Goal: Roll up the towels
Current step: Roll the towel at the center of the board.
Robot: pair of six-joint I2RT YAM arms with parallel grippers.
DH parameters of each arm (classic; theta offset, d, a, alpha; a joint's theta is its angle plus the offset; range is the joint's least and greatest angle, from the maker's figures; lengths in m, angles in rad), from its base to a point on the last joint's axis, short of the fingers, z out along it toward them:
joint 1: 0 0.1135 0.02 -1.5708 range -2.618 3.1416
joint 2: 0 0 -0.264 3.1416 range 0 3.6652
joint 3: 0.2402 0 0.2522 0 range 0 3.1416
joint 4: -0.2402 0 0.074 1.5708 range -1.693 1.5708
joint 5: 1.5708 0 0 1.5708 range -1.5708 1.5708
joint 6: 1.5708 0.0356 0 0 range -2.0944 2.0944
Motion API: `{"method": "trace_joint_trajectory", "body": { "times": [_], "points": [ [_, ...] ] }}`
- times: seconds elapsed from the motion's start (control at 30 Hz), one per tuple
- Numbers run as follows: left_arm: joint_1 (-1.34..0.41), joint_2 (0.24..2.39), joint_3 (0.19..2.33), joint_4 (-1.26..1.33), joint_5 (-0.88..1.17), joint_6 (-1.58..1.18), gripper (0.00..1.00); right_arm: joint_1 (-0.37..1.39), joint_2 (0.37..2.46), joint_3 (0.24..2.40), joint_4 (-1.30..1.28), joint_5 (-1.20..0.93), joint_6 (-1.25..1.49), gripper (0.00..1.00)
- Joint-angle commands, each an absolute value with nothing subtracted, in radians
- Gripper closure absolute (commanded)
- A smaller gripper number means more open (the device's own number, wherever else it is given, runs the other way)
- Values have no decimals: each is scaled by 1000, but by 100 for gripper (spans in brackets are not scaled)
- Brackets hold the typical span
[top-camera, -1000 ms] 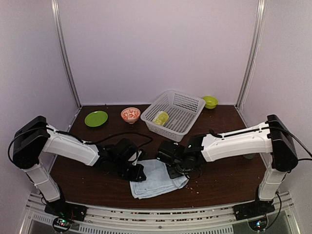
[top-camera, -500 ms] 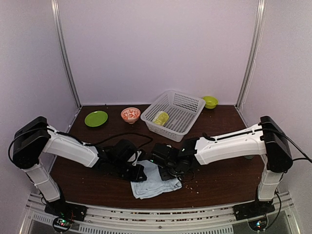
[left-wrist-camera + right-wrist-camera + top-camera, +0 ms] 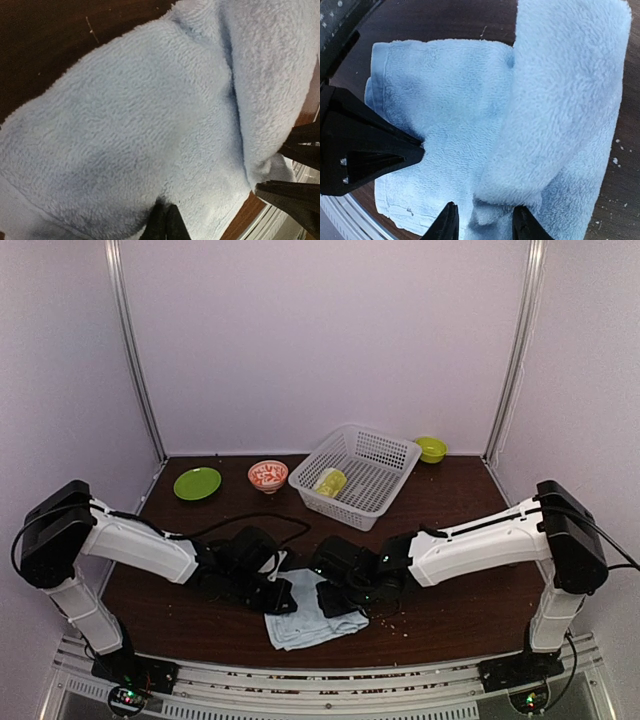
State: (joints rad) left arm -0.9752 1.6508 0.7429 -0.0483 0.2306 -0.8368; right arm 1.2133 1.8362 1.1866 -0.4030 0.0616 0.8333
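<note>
The lime-green towel (image 3: 329, 481) sits rolled in the far basket (image 3: 385, 455); the pale blue towel (image 3: 310, 620) is only part-rolled; right gripper (image 3: 486, 222) apart astride its fold; left gripper (image 3: 165, 225) together.

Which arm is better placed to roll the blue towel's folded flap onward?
Right. The right gripper, open, straddles the folded flap's end on the blue towel; the left gripper is shut, tip down on the flat layer, likely pinning it.
</note>
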Motion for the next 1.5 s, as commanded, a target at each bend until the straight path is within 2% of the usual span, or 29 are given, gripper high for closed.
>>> {"method": "trace_joint_trajectory", "body": {
  "times": [0.0,0.3,0.77,1.2,1.47],
  "points": [
    [-977,1568,739,-145,216,-811,99,1213,1801,1115,-239,-36,835,60],
    [-976,1468,830,-207,188,-804,97,1179,1788,966,-30,-126,884,52],
    [-966,1664,1015,-86,255,-795,98,1174,1785,914,38,-144,892,45],
    [-900,1826,1051,5,308,-821,100,1171,1771,897,66,-163,877,45],
    [-889,1895,1020,12,324,-865,100,1171,1648,885,-31,-144,841,43]
  ]
}}
